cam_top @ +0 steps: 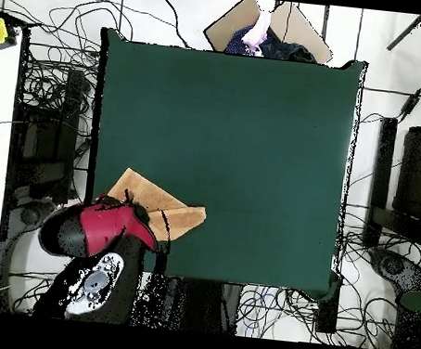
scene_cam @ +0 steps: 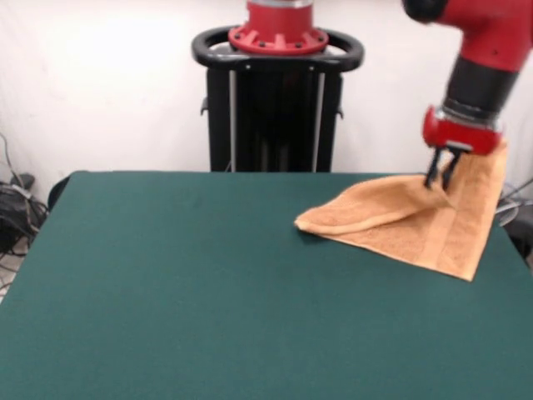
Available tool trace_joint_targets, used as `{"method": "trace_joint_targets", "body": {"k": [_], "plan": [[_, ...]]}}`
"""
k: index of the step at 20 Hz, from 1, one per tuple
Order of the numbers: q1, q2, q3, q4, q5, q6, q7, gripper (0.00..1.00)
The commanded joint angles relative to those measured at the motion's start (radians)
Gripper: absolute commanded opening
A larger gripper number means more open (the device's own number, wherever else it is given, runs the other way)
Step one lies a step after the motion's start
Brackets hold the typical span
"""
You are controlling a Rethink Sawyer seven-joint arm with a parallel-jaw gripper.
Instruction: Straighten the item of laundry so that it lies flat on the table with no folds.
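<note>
The orange-tan towel (scene_cam: 391,221) lies folded at the far right of the dark green table (scene_cam: 208,292) in the front view. One part of it hangs up beside the gripper's left side, on the right in that view. My gripper (scene_cam: 439,177) points down with its fingertips pinched on the towel's raised upper fold. In the overhead view the towel (cam_top: 160,205) sits near the table's (cam_top: 255,140) lower left corner, partly under the red arm (cam_top: 101,228); the gripper itself is hidden there. No white tag shows.
The robot's black pedestal (scene_cam: 275,100) stands behind the table's far edge. Cloths and a cardboard piece (cam_top: 295,25) show beyond the table's top edge in the overhead view. Cables lie around the table.
</note>
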Motion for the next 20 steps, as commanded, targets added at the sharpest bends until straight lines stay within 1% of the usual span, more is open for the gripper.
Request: {"method": "trace_joint_targets", "body": {"k": [1, 3, 6, 8, 10, 11, 13, 15, 17, 20], "plan": [[-0.152, -0.218, 0.076, 0.25, -0.095, 0.126, -0.109, 0.0], [-0.211, -0.27, 0.103, 0.308, -0.129, 0.131, -0.149, 0.0], [-0.291, -0.306, 0.136, 0.379, -0.203, 0.109, -0.193, 0.0], [-0.347, -0.307, 0.16, 0.421, -0.256, 0.083, -0.207, 0.0], [-0.405, -0.292, 0.197, 0.468, -0.301, 0.043, -0.201, 0.0], [-0.416, -0.279, 0.207, 0.484, -0.326, 0.022, -0.18, 0.0], [-0.419, -0.247, 0.214, 0.524, -0.361, -0.03, -0.121, 0.0], [-0.392, -0.201, 0.209, 0.549, -0.383, -0.091, -0.051, 0.0], [-0.341, -0.135, 0.19, 0.555, -0.4, -0.171, 0.03, 0.0], [-0.265, -0.041, 0.172, 0.55, -0.388, -0.274, 0.11, 0.0]]}}
